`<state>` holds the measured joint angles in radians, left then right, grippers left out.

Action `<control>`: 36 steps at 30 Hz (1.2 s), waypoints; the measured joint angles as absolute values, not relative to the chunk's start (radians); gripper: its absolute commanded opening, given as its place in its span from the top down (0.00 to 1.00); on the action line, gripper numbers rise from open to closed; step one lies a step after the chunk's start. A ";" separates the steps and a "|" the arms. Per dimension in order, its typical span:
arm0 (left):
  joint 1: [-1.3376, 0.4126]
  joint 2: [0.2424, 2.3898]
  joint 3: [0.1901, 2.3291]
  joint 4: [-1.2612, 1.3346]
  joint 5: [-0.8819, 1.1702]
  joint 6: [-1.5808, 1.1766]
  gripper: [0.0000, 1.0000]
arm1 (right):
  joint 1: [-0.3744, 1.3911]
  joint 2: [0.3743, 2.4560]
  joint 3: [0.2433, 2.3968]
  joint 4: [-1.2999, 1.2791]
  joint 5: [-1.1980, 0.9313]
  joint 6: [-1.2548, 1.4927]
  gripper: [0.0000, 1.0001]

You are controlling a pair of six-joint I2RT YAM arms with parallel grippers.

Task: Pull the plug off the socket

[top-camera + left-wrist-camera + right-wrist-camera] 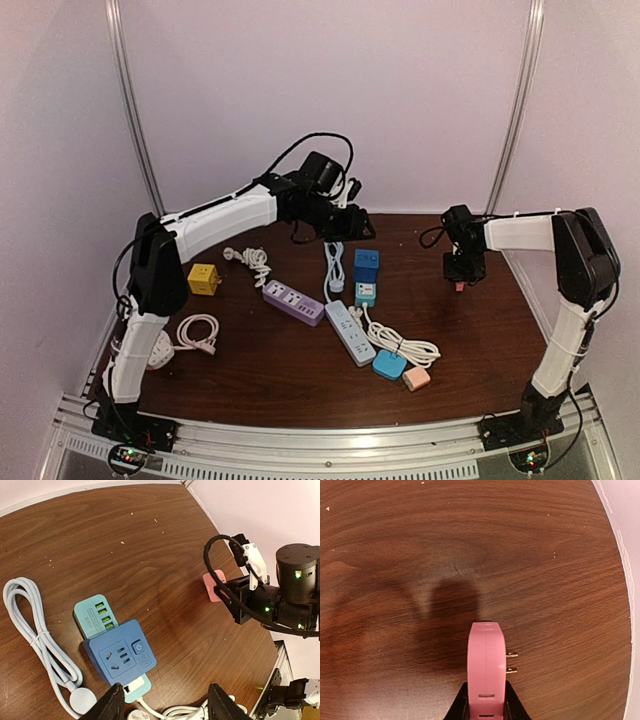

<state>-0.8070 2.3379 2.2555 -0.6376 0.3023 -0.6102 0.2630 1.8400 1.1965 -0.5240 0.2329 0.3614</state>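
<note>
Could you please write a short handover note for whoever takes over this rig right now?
Left gripper: open and empty, hovering over the blue cube-shaped socket, which sits on the teal power strip.
Right gripper: shut on the pink flat plastic plug, held above bare table off to the socket's right, with its metal prongs exposed.
Done: the plug is out of the socket.
Left: probably just setting the plug down and drawing both arms back.

White arms (215,220), black joints (158,265), black cables (205,555)
</note>
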 measured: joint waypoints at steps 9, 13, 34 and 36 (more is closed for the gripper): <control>-0.810 2.332 2.252 -0.638 0.289 -0.610 0.40 | 0.275 1.846 1.202 -0.528 0.216 0.353 0.64; -0.814 2.332 2.246 -0.638 0.273 -0.610 0.39 | 0.279 1.846 1.202 -0.527 0.189 0.351 0.61; -0.901 2.368 2.238 -0.640 -0.051 -0.653 0.29 | 0.287 1.754 1.126 -0.388 -0.088 0.382 0.44; -0.910 2.401 2.259 -0.653 -0.086 -0.656 0.26 | 0.289 1.754 1.118 -0.368 -0.125 0.392 0.45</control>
<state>-0.9100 2.4012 2.2593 -0.6529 -0.0860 -0.6556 0.2886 1.7542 1.1179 -0.3676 -0.1253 0.3923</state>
